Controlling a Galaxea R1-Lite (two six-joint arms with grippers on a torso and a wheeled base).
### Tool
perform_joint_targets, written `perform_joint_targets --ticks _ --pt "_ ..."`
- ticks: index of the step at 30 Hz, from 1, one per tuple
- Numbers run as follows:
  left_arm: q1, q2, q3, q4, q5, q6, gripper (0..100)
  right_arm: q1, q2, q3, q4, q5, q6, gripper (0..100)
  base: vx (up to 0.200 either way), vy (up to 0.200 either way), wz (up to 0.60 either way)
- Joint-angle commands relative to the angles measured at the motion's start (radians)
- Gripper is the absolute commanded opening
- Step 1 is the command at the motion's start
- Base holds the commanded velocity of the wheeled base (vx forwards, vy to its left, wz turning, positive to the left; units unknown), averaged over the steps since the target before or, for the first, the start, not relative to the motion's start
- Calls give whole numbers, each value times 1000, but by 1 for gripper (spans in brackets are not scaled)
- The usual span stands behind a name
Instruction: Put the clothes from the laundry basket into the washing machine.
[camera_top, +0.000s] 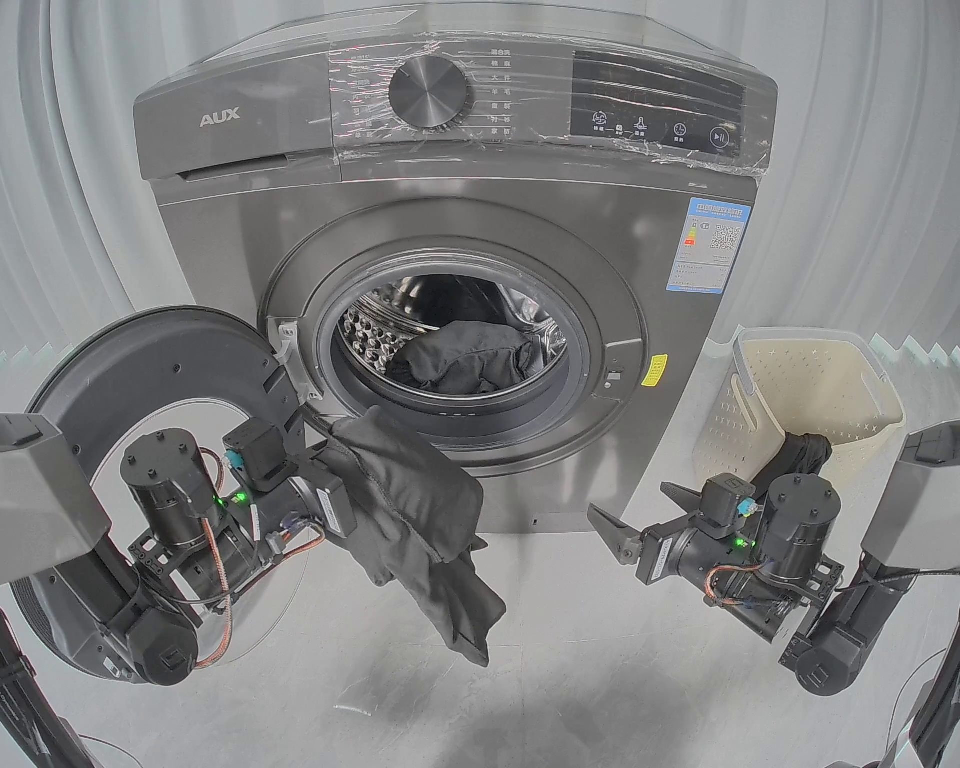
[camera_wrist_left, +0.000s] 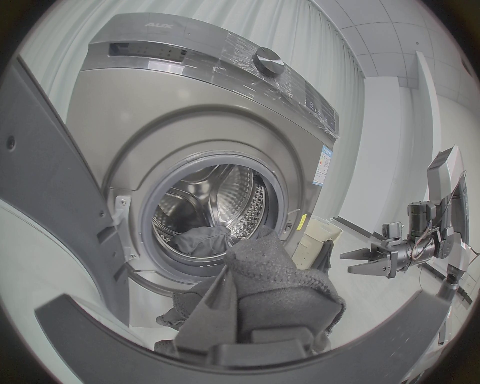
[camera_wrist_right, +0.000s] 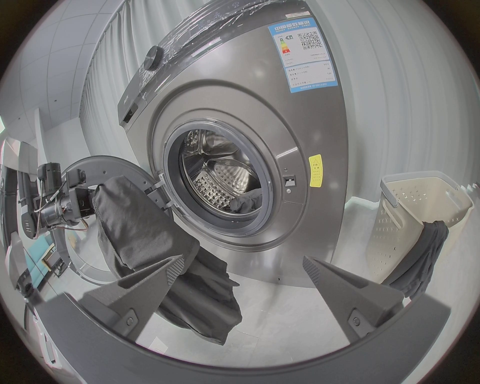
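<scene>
A grey front-loading washing machine (camera_top: 450, 200) stands with its round door (camera_top: 150, 370) swung open to the left. Dark clothes (camera_top: 465, 357) lie inside the drum. My left gripper (camera_top: 335, 455) is shut on a dark grey garment (camera_top: 420, 520) that hangs just below and left of the drum opening; the same garment (camera_wrist_left: 280, 295) drapes over my fingers. My right gripper (camera_top: 640, 520) stands open and empty, low in front of the machine's right side. A cream laundry basket (camera_top: 810, 400) sits on the floor to the right with a dark garment (camera_wrist_right: 420, 260) hanging over its rim.
The open door (camera_wrist_left: 45, 190) stands close beside my left arm. Pale curtains (camera_top: 880, 150) hang behind the machine. Bare floor (camera_top: 560, 620) lies between the two arms in front of the machine.
</scene>
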Motion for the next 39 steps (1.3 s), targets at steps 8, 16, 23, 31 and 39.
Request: perform_joint_targets --ticks 8,16,23,31,39 --pt "24 -20 66 0 1 16 0 -12 -3 10 0 2 20 100 75 0 0" --pt "15 -5 78 0 0 71 0 0 -3 12 0 2 20 100 75 0 0" --pt "9 8 78 -1 1 73 0 0 -3 14 0 2 21 100 171 0 0" --pt "-9 9 83 -1 1 74 0 5 -3 17 0 4 21 100 0 0 0" --pt "-12 29 80 -1 1 74 0 13 -3 17 0 4 21 100 175 0 0"
